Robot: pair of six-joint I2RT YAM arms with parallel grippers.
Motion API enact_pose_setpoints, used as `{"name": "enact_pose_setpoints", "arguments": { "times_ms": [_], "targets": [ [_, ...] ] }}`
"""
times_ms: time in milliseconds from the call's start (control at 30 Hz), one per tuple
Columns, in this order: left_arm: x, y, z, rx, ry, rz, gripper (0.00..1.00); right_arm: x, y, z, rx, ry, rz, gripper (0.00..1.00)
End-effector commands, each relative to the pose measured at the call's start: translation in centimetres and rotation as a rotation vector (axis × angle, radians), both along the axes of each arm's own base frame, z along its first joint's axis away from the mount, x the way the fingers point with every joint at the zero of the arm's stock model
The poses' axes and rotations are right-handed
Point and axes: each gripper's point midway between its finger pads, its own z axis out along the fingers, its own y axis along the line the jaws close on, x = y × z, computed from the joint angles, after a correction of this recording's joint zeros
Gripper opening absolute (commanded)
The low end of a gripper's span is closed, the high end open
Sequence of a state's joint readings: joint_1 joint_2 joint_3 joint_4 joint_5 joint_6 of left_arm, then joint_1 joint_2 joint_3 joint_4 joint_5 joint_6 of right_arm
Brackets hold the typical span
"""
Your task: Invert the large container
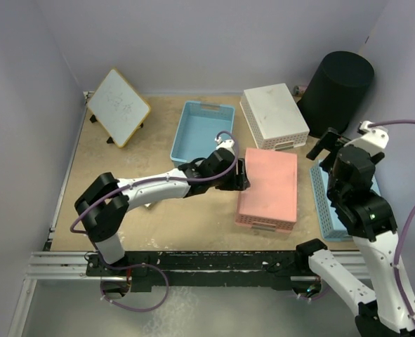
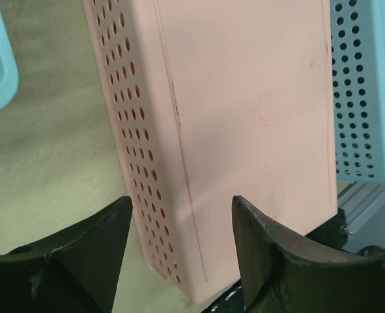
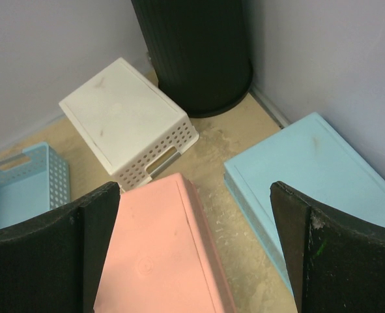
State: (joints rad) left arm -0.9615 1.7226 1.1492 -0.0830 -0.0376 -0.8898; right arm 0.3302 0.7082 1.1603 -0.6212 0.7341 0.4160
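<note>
While the bin (image 1: 337, 88) stands in the upper right corner of the overhead view, against both walls, neither gripper touches it. The left gripper (image 2: 182, 215), at the pink basket's (image 2: 244, 130) left edge, has its fingers apart and empty. The right gripper (image 3: 195, 202), at the right and nearer the bin, is spread wide, holding nothing. The bin's top looks closed, perhaps already inverted. If not, the right arm should pinch the rim and tip it slowly, clear of the white basket (image 3: 124, 124).

Overhead view looks down on the table (image 1: 193, 225); both wrist views share the pink basket (image 2: 244, 130).
</note>
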Motion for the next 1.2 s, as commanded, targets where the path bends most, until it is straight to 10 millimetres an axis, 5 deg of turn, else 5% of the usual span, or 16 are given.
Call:
{"name": "enact_pose_setpoints", "arguments": {
  "times_ms": [0,133,267,433,567,733,900,1033,1167],
  "targets": [
    [0.6,3.0,1.4,0.247,-0.14,-0.051,0.61,2.1,2.9,-1.4,0.013,0.066,0.132,1.0],
    [2.0,6.5,6.3,0.279,-0.26,0.041,0.65,4.2,6.5,-4.1,0.06,0.151,0.284,0.99],
    [4.7,13.0,11.2,0.253,-0.318,0.206,0.66,5.4,14.2,-9.4,0.226,0.293,0.611,1.0],
    [6.6,22.1,14.5,0.287,-0.384,0.489,0.72,5.0,22.0,-14.4,0.252,0.384,0.785,1.0],
    [6.5,24.7,14.8,0.302,-0.381,0.561,0.74,4.8,25.8,-17.9,0.2,0.512,0.846,1.0],
    [6.1,24.3,13.1,0.294,-0.338,0.544,0.74,5.3,26.6,-22.7,0.15,0.642,0.813,1.0],
    [6.5,23.7,12.3,0.294,-0.333,0.526,0.74,4.7,23.6,-26.3,0.077,0.772,0.66,1.0],
    [7.2,23.1,11.7,0.334,-0.328,0.497,0.74,4.4,20.9,-25.7,0.014,0.766,0.558,1.0],
    [7.9,22.4,11.9,0.34,-0.337,0.474,0.74,4.8,22.4,-22.2,0.069,0.654,0.644,1.0]
  ]
}}
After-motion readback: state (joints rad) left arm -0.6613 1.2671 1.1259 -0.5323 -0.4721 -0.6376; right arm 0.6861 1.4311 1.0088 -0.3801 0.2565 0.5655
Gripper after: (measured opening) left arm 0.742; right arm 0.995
